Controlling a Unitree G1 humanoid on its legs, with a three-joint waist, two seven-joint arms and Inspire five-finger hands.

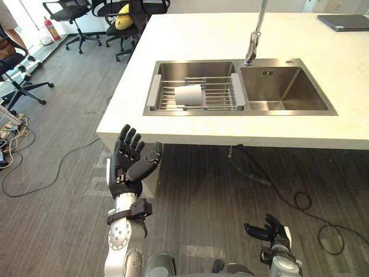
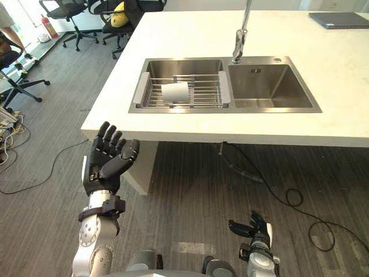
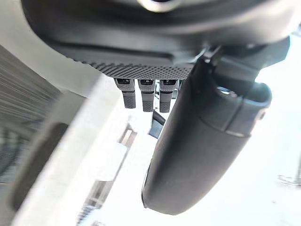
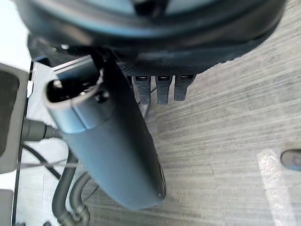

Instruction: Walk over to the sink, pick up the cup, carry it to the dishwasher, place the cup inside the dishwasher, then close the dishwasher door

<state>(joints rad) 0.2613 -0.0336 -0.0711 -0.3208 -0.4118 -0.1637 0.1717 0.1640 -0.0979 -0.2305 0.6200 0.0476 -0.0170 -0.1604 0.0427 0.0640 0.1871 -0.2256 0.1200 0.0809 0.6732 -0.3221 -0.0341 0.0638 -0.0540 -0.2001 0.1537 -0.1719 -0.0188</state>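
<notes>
no legible text, labels or numbers anywhere

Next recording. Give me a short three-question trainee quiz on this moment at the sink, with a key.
1. Short answer: what do the left hand and the right hand hold?
2. Multiple choice: which hand is raised in front of the counter edge? A) left B) right C) both
3. True or false: the cup stands upright in the right basin of the sink.

Key
1. Nothing; both are open.
2. A. The other hangs low over the floor.
3. False. It lies on its side on the wire rack in the left basin.
</notes>
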